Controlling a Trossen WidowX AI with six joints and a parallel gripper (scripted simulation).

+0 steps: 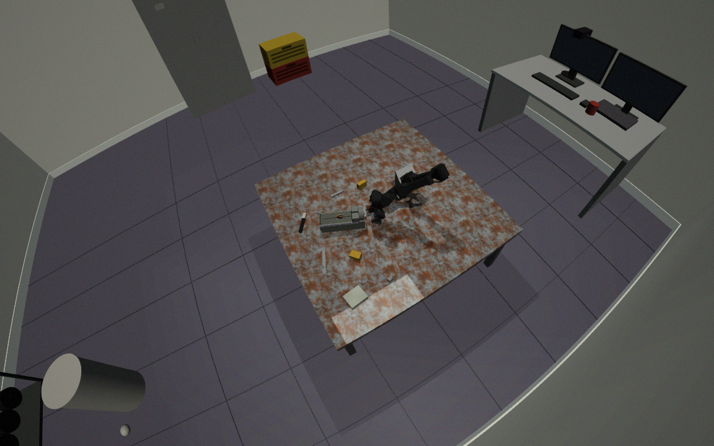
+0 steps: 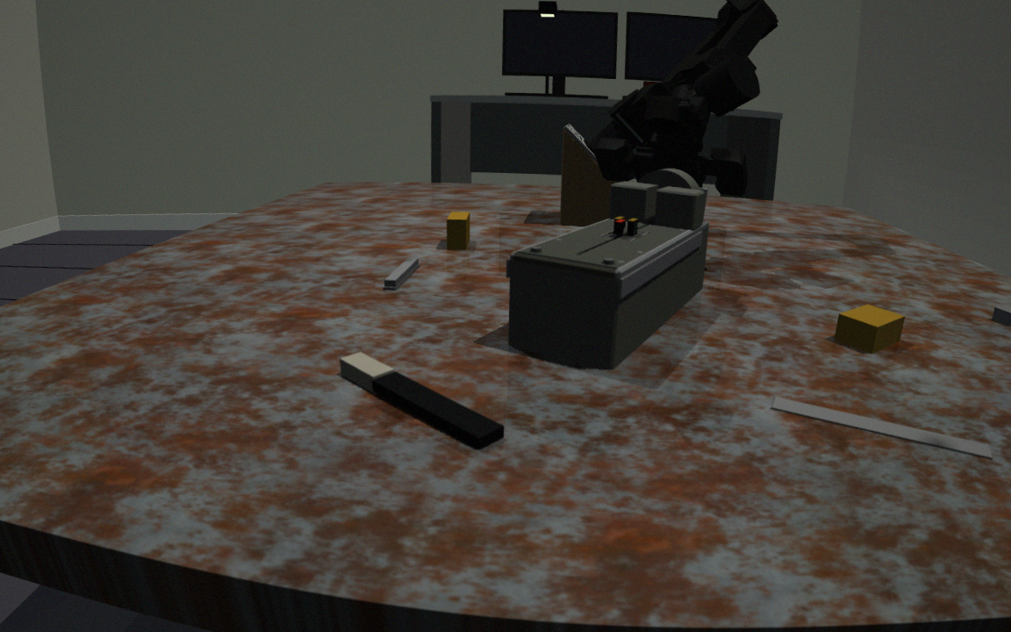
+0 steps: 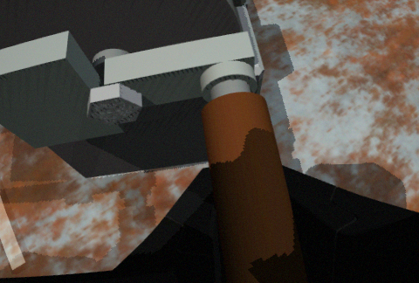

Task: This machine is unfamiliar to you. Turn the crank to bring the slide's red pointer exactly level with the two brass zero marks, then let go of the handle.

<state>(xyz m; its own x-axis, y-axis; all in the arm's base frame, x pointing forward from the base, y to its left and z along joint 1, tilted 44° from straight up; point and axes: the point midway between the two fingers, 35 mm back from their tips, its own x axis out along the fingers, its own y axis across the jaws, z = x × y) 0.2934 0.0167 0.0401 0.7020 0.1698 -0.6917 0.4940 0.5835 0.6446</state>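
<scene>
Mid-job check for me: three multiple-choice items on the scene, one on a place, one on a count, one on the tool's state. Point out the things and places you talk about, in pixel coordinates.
1. Where is the black-and-white bar?
A) on the desk
B) on the patterned table
C) on the floor

2. How many yellow blocks are on that table?
A) one
B) four
C) two

3. The tool is:
A) shut on the handle
B) wide open
C) shut on a yellow block

1 B: the bar [image 1: 302,223] [image 2: 430,405] lies on the table's surface [image 1: 404,138] [image 2: 179,487].
2 C: yellow blocks [image 1: 361,184] [image 2: 458,231] and [image 1: 355,254] [image 2: 869,328].
3 A: the orange handle [image 3: 244,165] sits between its fingers.
</scene>
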